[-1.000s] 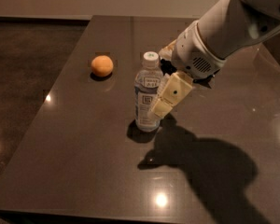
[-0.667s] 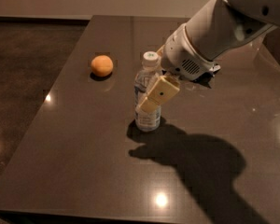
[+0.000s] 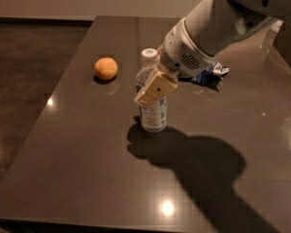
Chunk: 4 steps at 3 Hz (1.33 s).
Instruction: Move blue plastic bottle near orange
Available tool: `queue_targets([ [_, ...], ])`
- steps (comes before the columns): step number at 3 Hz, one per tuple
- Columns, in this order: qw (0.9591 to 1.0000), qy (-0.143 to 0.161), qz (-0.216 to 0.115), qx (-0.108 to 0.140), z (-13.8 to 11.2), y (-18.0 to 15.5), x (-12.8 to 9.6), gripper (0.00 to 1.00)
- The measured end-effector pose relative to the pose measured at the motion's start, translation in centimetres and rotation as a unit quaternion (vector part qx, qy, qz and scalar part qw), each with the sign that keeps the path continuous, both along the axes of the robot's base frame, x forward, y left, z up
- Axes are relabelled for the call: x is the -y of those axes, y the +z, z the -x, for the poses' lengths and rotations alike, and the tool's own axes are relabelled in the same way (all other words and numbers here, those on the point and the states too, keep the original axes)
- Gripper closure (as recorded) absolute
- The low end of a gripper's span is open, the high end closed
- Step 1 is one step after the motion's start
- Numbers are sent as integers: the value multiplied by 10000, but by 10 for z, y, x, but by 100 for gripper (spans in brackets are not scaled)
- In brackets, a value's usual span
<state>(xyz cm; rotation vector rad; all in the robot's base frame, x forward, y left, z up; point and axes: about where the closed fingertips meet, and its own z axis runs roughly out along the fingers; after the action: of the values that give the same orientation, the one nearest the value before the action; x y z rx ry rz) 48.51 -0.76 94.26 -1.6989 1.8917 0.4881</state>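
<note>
Dark brown and glossy, the surface (image 3: 82, 174) fills most of the view and carries everything else, with small spots of light reflected on it. Next in size is the white arm (image 3: 218, 28), which reaches in from the upper right and slopes down toward the middle of the surface. It throws a broad dark shadow (image 3: 194, 164) that spreads from the bottle's foot toward the lower right. At the arm's lower end sits the pincer (image 3: 154, 88), right at the bottle, with its beige part slanting across the front of the bottle's upper half. Whether the pincer is clamped on the bottle or merely set about it, I cannot tell.

The blue plastic bottle (image 3: 152, 114) stands upright near the middle of the surface, white cap on top. Behind the arm, to the right, lies a crumpled blue and white snack bag (image 3: 209, 73). The orange (image 3: 105, 68) rests to the upper left of the bottle, near it but apart.
</note>
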Motion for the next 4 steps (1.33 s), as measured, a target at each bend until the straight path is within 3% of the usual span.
queue_targets([
  [1,10000,23,-48,22,-27,17,-17,100],
  [4,9980,-137,-576,202,-95,33,-46,100],
])
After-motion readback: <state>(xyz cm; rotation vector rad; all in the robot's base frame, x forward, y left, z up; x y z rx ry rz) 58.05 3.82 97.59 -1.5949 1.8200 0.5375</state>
